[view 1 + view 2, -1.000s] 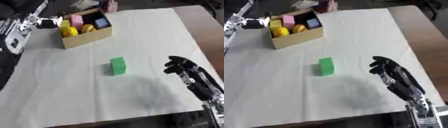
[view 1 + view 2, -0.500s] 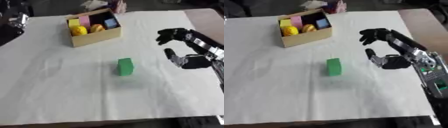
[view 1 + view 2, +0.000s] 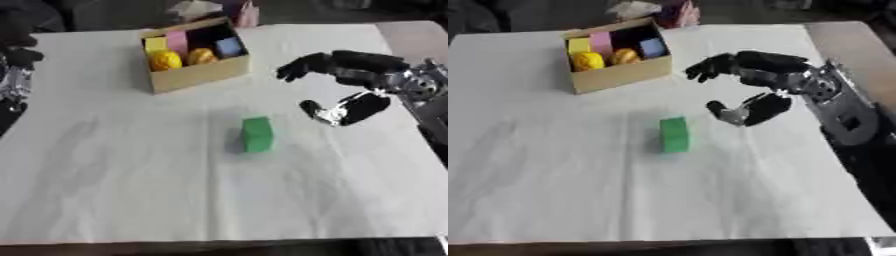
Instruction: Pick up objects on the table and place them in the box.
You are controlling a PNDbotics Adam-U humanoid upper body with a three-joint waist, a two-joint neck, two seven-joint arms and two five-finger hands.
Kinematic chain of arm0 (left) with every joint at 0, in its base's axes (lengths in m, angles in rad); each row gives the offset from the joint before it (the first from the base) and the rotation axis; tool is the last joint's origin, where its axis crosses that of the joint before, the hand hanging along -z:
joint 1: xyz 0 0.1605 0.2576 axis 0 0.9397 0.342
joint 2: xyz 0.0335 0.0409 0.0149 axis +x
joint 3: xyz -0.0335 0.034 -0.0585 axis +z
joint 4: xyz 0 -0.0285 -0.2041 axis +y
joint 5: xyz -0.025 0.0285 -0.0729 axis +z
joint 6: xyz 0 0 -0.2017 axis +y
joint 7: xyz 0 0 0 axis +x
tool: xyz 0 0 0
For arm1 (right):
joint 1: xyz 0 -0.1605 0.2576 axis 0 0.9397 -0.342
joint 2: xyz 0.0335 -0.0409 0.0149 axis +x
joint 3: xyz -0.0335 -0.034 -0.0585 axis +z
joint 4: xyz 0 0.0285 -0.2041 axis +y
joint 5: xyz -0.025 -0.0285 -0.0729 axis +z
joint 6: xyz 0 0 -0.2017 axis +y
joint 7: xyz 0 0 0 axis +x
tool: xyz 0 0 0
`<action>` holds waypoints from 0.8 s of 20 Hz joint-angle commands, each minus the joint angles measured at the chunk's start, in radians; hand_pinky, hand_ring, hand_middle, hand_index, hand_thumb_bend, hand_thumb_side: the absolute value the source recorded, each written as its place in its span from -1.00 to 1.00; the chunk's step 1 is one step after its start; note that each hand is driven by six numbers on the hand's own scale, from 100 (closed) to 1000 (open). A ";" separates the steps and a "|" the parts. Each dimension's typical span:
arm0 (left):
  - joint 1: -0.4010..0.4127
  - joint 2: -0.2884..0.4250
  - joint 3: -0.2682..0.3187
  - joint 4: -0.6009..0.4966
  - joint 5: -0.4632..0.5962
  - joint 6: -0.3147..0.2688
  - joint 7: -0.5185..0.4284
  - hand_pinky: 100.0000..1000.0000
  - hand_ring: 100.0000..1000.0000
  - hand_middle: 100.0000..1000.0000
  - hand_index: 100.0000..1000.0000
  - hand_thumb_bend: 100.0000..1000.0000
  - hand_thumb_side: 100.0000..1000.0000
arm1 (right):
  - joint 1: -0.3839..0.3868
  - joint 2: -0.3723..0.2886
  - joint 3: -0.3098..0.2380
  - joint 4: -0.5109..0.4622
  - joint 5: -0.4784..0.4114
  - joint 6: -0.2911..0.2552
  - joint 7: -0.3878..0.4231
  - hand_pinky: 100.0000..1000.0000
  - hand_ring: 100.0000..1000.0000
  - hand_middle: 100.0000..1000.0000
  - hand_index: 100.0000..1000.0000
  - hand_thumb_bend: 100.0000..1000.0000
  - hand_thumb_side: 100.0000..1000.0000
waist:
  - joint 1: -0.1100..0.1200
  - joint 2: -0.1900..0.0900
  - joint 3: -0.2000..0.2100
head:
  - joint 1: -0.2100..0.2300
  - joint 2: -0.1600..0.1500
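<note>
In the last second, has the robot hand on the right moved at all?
Yes. The right robot hand has come up from the table's near right edge and swung in toward the green block, which sits on the white cloth.

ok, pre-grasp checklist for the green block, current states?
1. Green block upright on the cloth, nothing touching it: ok.
2. Right hand open, fingers spread, thumb apart: ok.
3. Right hand at the block: not ok, it is off to the block's right and apart from it.
4. Cloth between hand and block clear: ok.
5. Box has room: cannot tell; yellow, pink and blue pieces already fill much of it.
6. Left hand out of the way at the left edge: ok; its finger state: cannot tell.
</note>
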State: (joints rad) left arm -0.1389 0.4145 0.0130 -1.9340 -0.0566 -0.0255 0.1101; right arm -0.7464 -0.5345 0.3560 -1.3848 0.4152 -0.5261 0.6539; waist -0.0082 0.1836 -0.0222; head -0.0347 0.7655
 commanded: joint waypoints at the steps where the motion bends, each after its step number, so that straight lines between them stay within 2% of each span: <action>1: 0.009 -0.020 0.021 -0.004 -0.020 0.013 0.004 0.64 0.31 0.29 0.53 -1.00 0.08 | -0.039 0.019 0.008 0.069 0.092 -0.191 0.168 0.70 0.75 0.80 1.00 -1.00 0.14 | -0.001 -0.020 0.008 | -0.017 0.004; 6: 0.012 -0.046 0.019 0.001 -0.029 0.011 -0.007 0.65 0.32 0.29 0.54 -1.00 0.12 | -0.069 0.084 0.016 0.199 0.274 -0.264 0.192 0.74 0.78 0.79 1.00 -1.00 0.40 | -0.002 -0.022 0.020 | -0.030 0.004; 9: 0.012 -0.052 0.017 0.000 -0.036 0.008 -0.023 0.65 0.32 0.29 0.55 -1.00 0.13 | -0.074 0.106 0.023 0.236 0.363 -0.311 0.185 0.75 0.78 0.78 1.00 -1.00 0.48 | -0.003 -0.021 0.020 | -0.032 0.004; 12: 0.012 -0.056 0.015 0.003 -0.043 0.009 -0.035 0.65 0.32 0.29 0.55 -1.00 0.14 | -0.068 0.105 0.033 0.232 0.402 -0.350 0.175 0.76 0.78 0.78 1.00 -1.00 0.52 | -0.006 -0.021 0.017 | -0.035 0.004; 16: 0.017 -0.061 0.017 0.007 -0.051 0.009 -0.045 0.65 0.32 0.29 0.55 -1.00 0.16 | -0.052 0.083 0.047 0.185 0.382 -0.375 0.173 0.76 0.77 0.75 1.00 -1.00 0.51 | -0.007 -0.021 0.016 | -0.036 0.004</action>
State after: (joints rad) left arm -0.1202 0.3462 0.0225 -1.9164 -0.1033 -0.0154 0.0706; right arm -0.7838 -0.4221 0.4046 -1.1708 0.8009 -0.6212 0.5588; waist -0.0157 0.1783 -0.0060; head -0.0682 0.7655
